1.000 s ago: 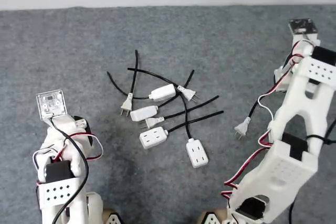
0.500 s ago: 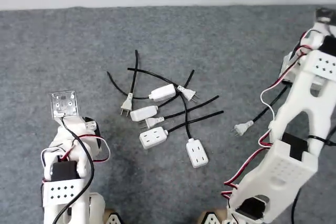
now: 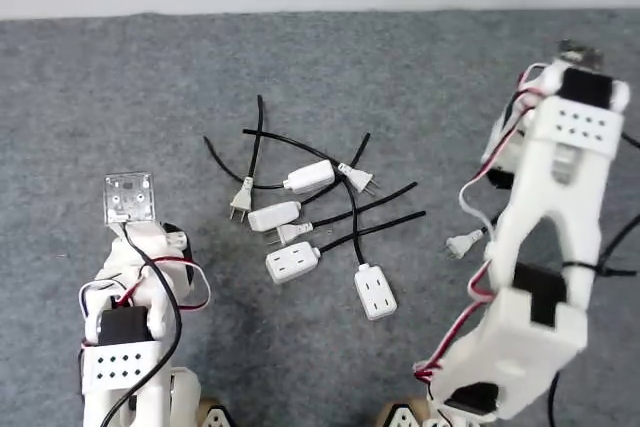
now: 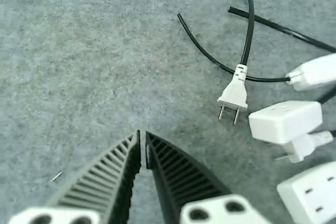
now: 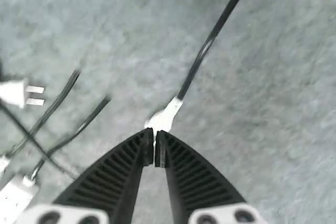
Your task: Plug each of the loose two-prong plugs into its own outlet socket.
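On my left wrist feed the left claw [image 4: 143,135] is closed, its ribbed fingers pressed together and gripping nothing. It hangs over bare grey carpet [image 4: 79,51]. Ahead of it the looped plug [image 4: 234,94] lies flat with its prongs turned towards the claw but apart from it, and its black cord curls away. Near that plug sits the middle socket [image 4: 286,121], and the tucked plug [image 4: 302,145] rests against its side.

On my right wrist feed the right claw [image 5: 154,132] is closed too. Its tips sit right at the white end of the lone plug [image 5: 164,118], whose black cord runs straight off across the carpet. The tips do not pinch the plug but only hover over it. The top plug [image 5: 21,93] lies farther off.

From the overhead camera I see the lone plug [image 3: 463,243] on the carpet beside the right arm [image 3: 545,247], well apart from the others. The rest lie tangled in the middle of the carpet: the top socket [image 3: 308,176], with the top plug [image 3: 357,178] just beside it, then the middle socket [image 3: 274,215], the tucked plug [image 3: 290,233], the lower socket [image 3: 292,263] and the end socket [image 3: 375,291]. The looped plug [image 3: 241,199] lies on the side towards the left arm [image 3: 125,337]. No plug is seated in a socket yet.
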Action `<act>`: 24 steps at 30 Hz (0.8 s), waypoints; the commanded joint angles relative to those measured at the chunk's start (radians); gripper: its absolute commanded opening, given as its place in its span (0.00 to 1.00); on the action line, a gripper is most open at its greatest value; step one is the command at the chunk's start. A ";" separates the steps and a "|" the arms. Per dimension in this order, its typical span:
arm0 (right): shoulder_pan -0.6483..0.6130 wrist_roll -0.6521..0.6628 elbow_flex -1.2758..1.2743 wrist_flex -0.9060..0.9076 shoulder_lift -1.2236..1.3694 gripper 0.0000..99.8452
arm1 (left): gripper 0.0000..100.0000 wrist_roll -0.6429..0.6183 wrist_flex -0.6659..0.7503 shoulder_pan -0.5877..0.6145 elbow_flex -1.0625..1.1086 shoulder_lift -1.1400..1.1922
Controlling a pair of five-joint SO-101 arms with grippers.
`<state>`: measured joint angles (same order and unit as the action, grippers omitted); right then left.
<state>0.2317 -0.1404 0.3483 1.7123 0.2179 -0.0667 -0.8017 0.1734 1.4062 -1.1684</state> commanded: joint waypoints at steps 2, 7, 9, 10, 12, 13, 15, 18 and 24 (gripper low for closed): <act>-0.051 -0.012 -0.315 -0.165 -0.231 0.01 | 0.02 0.017 0.020 -0.005 0.007 -0.012; -0.044 -0.026 -0.548 -0.321 -0.266 0.05 | 0.02 0.018 0.020 -0.005 0.007 -0.012; -0.045 -0.074 -0.595 -0.337 -0.266 0.10 | 0.02 0.018 0.020 -0.005 0.007 -0.011; -0.047 -0.089 -0.617 -0.352 -0.266 0.13 | 0.02 0.018 0.020 -0.005 0.007 -0.011; -0.045 -0.107 -0.672 -0.406 -0.268 0.14 | 0.02 0.018 0.020 -0.005 0.007 -0.011; -0.047 -0.120 -0.704 -0.441 -0.268 0.14 | 0.02 0.018 0.020 -0.005 0.007 -0.011; -0.050 -0.150 -0.766 -0.519 -0.268 0.14 | 0.02 0.018 0.020 -0.005 0.008 -0.011; -0.050 -0.166 -0.815 -0.590 -0.277 0.14 | 0.02 0.018 0.020 -0.003 0.008 -0.011; -0.041 -0.198 -0.832 -0.645 -0.268 0.14 | 0.02 0.018 0.020 -0.003 0.008 -0.011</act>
<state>0.1918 -0.3061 -0.4818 1.1124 -0.0046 -0.0575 -0.8017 0.1734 1.4262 -1.1684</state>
